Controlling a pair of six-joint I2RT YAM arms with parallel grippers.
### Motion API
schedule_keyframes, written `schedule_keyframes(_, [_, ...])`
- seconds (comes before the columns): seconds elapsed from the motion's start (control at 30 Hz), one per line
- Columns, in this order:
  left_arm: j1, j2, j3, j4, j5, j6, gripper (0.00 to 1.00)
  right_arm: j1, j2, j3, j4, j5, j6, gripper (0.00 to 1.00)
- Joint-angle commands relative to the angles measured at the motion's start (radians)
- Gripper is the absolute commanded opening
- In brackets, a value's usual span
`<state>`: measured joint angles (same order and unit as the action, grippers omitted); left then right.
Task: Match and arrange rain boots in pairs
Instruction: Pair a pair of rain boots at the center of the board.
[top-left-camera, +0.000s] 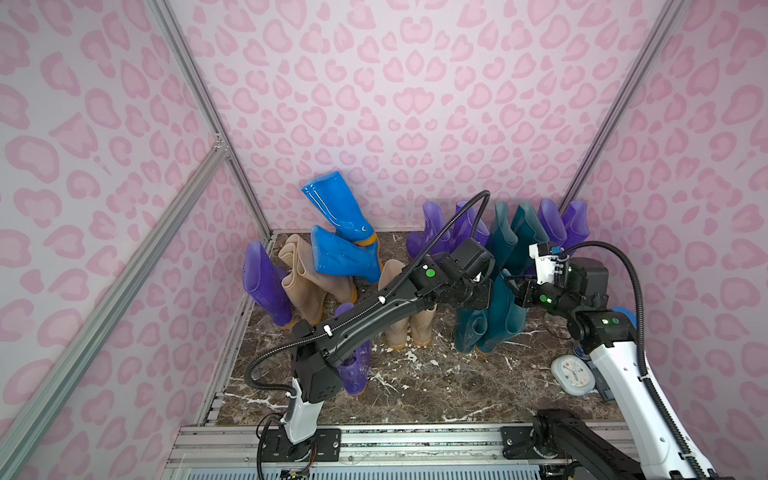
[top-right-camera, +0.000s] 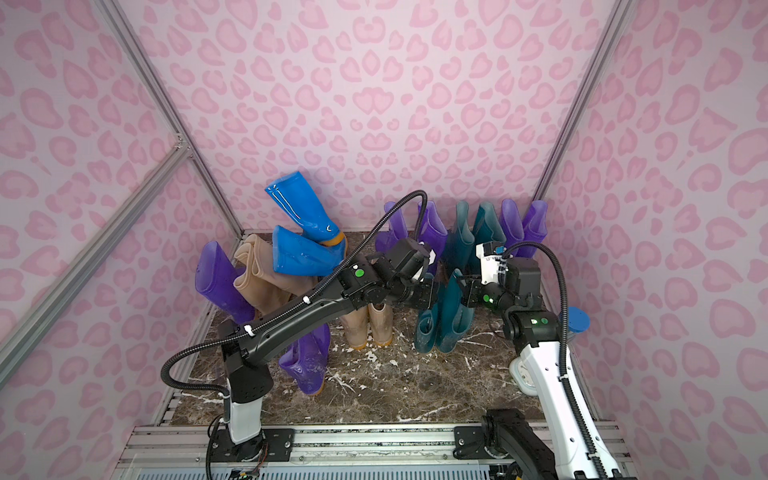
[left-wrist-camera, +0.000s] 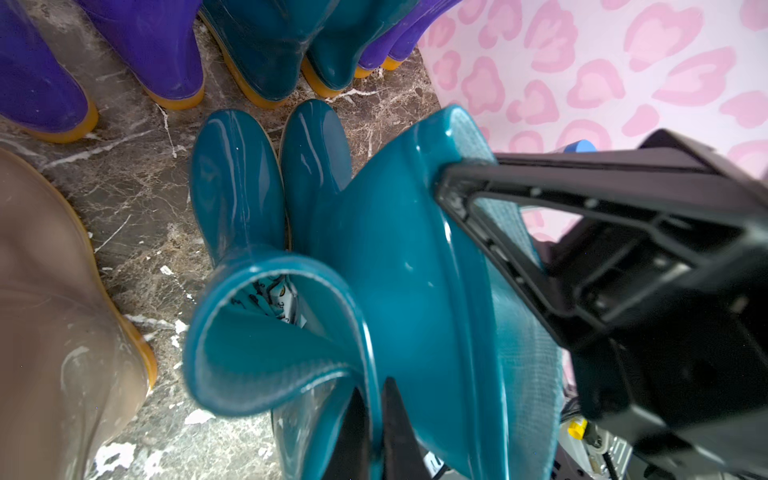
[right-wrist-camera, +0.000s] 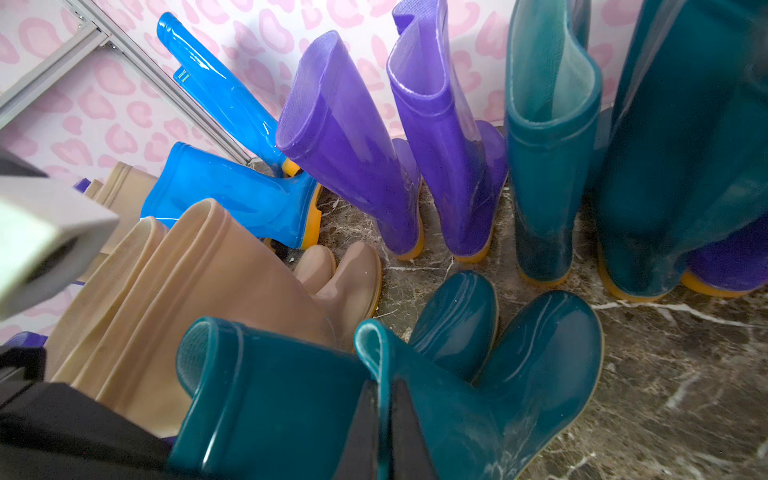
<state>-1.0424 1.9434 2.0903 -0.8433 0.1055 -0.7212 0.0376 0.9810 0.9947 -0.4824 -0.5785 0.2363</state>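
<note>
Marble bench (top-left-camera: 415, 386), pink-walled bay: front teal boots (top-left-camera: 498, 322) side by side; your left pincer (left-wrist-camera: 375, 401), right pincer (right-wrist-camera: 384, 401) each clamped on cuff, likely squaring pair.

We're seeing teal boots (right-wrist-camera: 540, 365) glossy smooth rubber, weave-textured inside; purple boots (right-wrist-camera: 345, 158) translucent, shiny; blue boots (right-wrist-camera: 232, 195) wet-gloss; beige boots (right-wrist-camera: 187, 282) duller sheen; tabletop (top-left-camera: 436, 386) polished marble-look; frame rails (top-left-camera: 124, 282) brushed metal.

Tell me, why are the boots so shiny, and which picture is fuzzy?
In both top views, white glare streaks the bright blue boot; in the left wrist view, the nearest beige boot is blurred while the floor looks sharp; in the right wrist view, light glints on the teal boot at its toe.
</note>
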Motion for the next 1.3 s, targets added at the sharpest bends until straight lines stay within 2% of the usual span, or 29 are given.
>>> schedule_keyframes(0.0, [-0.002,-0.035,-0.018,0.139,0.003,-0.021,0.02,0.001,0.016,0.019,0.114,-0.067,0.014,0.0])
schedule_keyframes(0.13, [-0.002,-0.05,-0.039,0.181,-0.007,-0.066,0.02,0.0,0.045,0.053,0.093,-0.123,0.005,0.0])
schedule_keyframes(0.5, [0.0,-0.115,-0.234,0.308,-0.129,-0.201,0.02,0.0,0.058,0.05,0.022,-0.086,-0.015,0.03])
schedule_keyframes(0.57, [0.004,-0.109,-0.237,0.302,-0.14,-0.205,0.01,-0.001,0.056,0.044,0.015,-0.089,-0.014,0.03])
schedule_keyframes(0.67, [0.014,-0.093,-0.232,0.292,-0.145,-0.221,0.02,-0.001,0.049,0.038,0.014,-0.078,-0.004,0.11])
schedule_keyframes(0.73, [0.019,-0.078,-0.224,0.297,-0.142,-0.227,0.03,-0.003,0.053,0.041,0.01,-0.043,-0.006,0.11])
schedule_keyframes(0.8, [0.027,-0.061,-0.207,0.296,-0.118,-0.227,0.06,-0.009,0.058,0.044,0.003,-0.014,-0.005,0.19])
schedule_keyframes(0.87, [0.036,-0.048,-0.185,0.294,-0.091,-0.213,0.12,-0.01,0.055,0.047,-0.001,0.021,0.002,0.41])
schedule_keyframes(0.9, [0.038,-0.044,-0.172,0.29,-0.078,-0.2,0.16,-0.01,0.05,0.05,-0.001,0.037,0.003,0.46])
schedule_keyframes(0.97, [0.043,-0.047,-0.15,0.279,-0.067,-0.167,0.19,-0.009,0.037,0.06,0.0,0.057,0.006,0.48])
schedule_keyframes(1.03, [0.047,-0.064,-0.145,0.276,-0.066,-0.141,0.25,-0.01,0.024,0.076,-0.005,0.079,0.016,0.59])
schedule_keyframes(1.13, [0.05,-0.111,-0.15,0.277,-0.062,-0.095,0.38,-0.005,-0.008,0.09,-0.017,0.126,0.034,0.6])
schedule_keyframes(1.17, [0.049,-0.127,-0.149,0.275,-0.059,-0.073,0.41,-0.002,-0.021,0.088,-0.021,0.148,0.043,0.64])
schedule_keyframes(1.27, [0.05,-0.19,-0.156,0.254,-0.081,-0.002,0.47,0.025,-0.054,0.076,-0.034,0.212,0.059,0.65])
